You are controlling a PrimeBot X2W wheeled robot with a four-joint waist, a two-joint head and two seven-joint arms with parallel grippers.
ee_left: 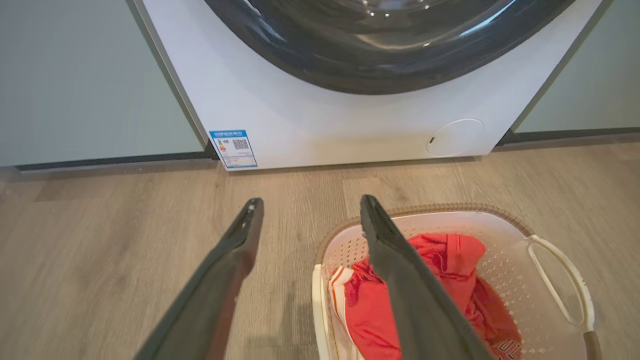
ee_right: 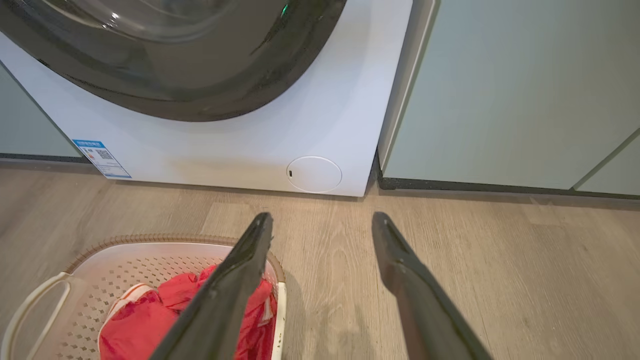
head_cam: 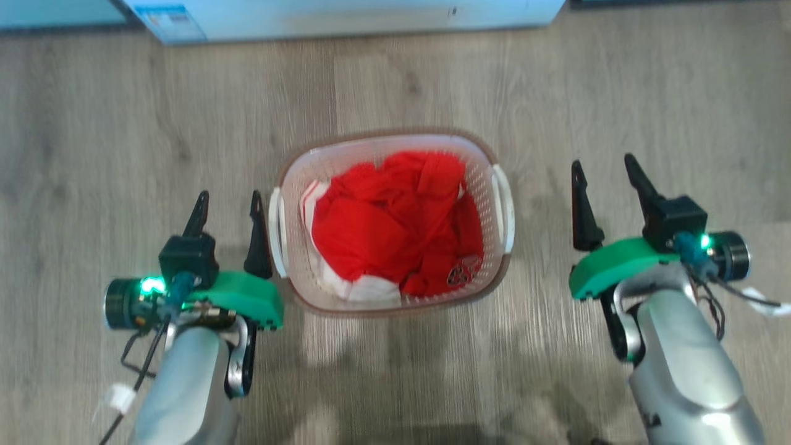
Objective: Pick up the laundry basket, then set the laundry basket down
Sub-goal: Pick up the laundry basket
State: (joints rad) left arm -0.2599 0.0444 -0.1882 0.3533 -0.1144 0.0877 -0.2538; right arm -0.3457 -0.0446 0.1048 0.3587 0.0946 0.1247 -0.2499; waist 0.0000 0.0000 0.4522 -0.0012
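Observation:
The laundry basket (head_cam: 488, 179), white perforated plastic with a brown rim, stands on the wooden floor between my arms, holding red and white clothes (head_cam: 395, 228). My left gripper (head_cam: 227, 204) is open just beside the basket's left handle (head_cam: 276, 232), its inner finger close to the handle. My right gripper (head_cam: 604, 170) is open, a clear gap right of the right handle (head_cam: 503, 207). In the left wrist view the basket (ee_left: 500, 270) lies at the lower right, partly behind my left gripper's right finger. In the right wrist view the basket (ee_right: 150, 250) sits left of my right gripper (ee_right: 322, 220).
A white front-loading washer (ee_left: 325, 115) with a dark round door stands ahead of the basket, its base at the top of the head view (head_cam: 346, 18). Pale green cabinet fronts (ee_right: 510, 90) flank it. Wooden floor (head_cam: 93, 123) stretches on both sides.

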